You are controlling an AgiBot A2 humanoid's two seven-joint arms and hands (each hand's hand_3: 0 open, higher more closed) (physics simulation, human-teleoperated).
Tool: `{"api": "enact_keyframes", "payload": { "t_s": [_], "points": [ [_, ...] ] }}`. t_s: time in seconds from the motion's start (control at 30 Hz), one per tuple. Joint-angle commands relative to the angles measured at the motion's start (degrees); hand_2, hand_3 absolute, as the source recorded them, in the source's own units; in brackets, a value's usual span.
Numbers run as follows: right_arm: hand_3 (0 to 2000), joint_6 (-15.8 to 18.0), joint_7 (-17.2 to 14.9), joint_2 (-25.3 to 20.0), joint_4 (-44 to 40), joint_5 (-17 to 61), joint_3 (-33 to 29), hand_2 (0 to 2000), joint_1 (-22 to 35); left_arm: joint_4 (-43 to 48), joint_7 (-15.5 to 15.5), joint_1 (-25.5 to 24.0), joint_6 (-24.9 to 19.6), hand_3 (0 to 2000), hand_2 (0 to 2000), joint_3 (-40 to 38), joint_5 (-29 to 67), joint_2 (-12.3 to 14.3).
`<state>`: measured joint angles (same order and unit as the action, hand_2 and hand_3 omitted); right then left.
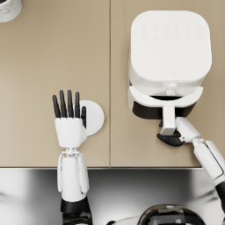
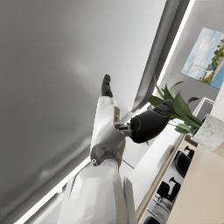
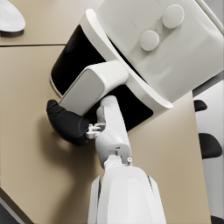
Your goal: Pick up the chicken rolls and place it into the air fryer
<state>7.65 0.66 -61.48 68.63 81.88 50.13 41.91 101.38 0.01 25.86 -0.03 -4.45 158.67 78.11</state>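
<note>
1. In the head view the left hand (image 1: 70,118) is hovering flat, fingers spread and holding nothing, partly covering a white plate (image 1: 94,116) on the tan bench (image 1: 44,66)
2. The right hand (image 1: 172,139) is reaching to the handle (image 1: 168,118) of the white fryer (image 1: 169,57), whose drawer is standing slightly pulled out; its dark fingers are curling at the handle's end
3. The right wrist view is showing more: the right hand (image 3: 69,124) is wrapping under the handle (image 3: 94,85) and gripping it, with the dark gap of the drawer behind and two round knobs on the fryer (image 3: 166,48)
4. The left wrist view is pointing away from the bench, showing the left hand (image 2: 146,124), a leafy plant (image 2: 175,107) in a marbled pot, a wall picture (image 2: 205,57) and dark chairs
5. The chicken rolls are not showing in any view; I cannot tell where they are
6. A pale pot edge (image 1: 9,9) is sitting at the bench's far left corner, and a seam is running down the bench's middle
</note>
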Motion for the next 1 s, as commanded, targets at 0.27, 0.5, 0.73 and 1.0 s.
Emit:
{"api": "enact_keyframes", "payload": {
  "t_s": [0.27,0.5,0.73,1.0],
  "points": [
    [2000,0.30,0.17,-15.61,-10.31,0.00,-0.02,2000,10.88,1.04,0.00,0.44,0.00,0,0,0.42,0.00,-0.12],
    [2000,6.28,0.35,-8.30,-14.07,-0.05,-5.16,2000,5.45,0.67,0.00,-0.79,0.00,0,0,0.34,0.00,-0.15],
    [2000,8.17,0.81,-9.67,-14.52,-0.02,-8.68,2000,4.09,0.62,0.00,-0.94,0.00,0,0,0.32,0.00,-0.16],
    [2000,8.47,1.13,-9.88,-14.70,0.03,-9.12,2000,3.95,0.61,0.00,-0.95,0.00,0,0,0.31,0.00,-0.16]
  ]
}}
